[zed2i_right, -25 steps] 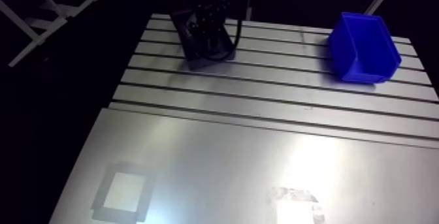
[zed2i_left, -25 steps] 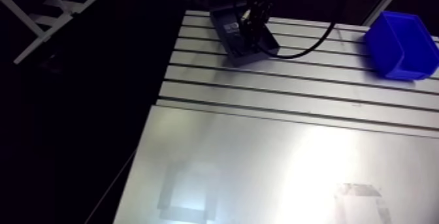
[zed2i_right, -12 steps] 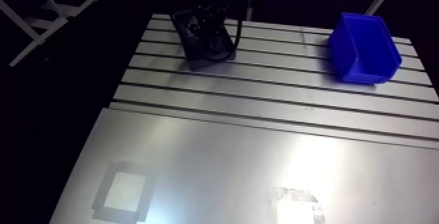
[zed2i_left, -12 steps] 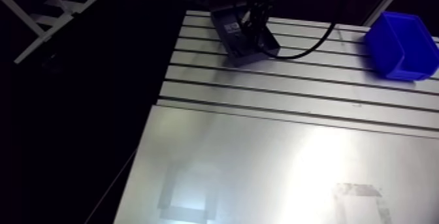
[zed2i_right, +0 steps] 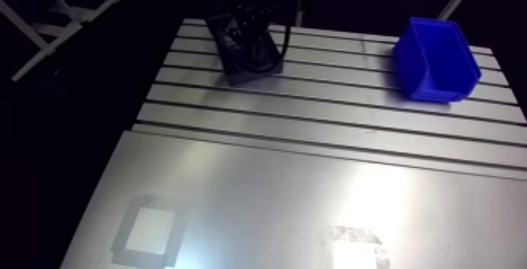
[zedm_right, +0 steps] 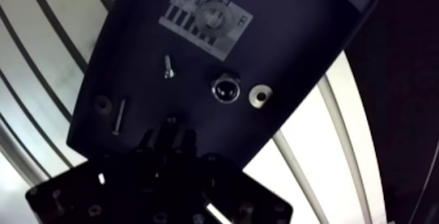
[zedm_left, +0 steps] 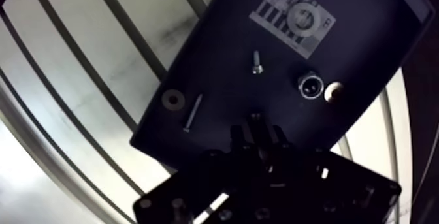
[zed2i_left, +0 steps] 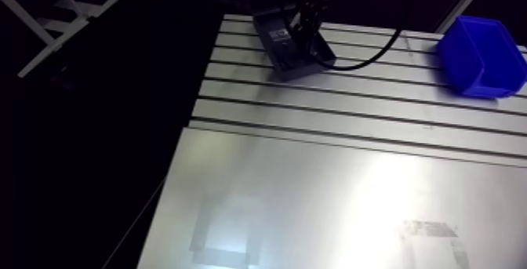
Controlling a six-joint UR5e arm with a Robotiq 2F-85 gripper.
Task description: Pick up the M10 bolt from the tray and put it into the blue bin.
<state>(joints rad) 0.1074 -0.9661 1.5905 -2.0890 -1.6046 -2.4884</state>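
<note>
In the wrist view the dark tray (zedm_left: 366, 37) lies under my gripper (zedm_left: 258, 130). Its fingers stand close together, pressed on a dark bolt (zedm_left: 256, 117) whose greyish end pokes out ahead of the fingertips, above the tray floor. In the arm view the gripper (zed2i_left: 307, 23) hangs over the tray (zed2i_left: 288, 62) at the table's far side. The blue bin (zed2i_left: 480, 52) sits at the far right of the table, well apart from the tray.
Loose in the tray are a small screw (zedm_left: 257, 62), a long thin screw (zedm_left: 193, 113), a flat washer (zedm_left: 173, 98), a nut (zedm_left: 309, 84), a pale ring (zedm_left: 334, 92) and a large washer (zedm_left: 302, 19) on a striped label. Slotted table (zed2i_left: 353, 123) stretches between tray and bin.
In the arm view the gripper has crept slightly upward over the tray. Tray and blue bin have stayed in place.
</note>
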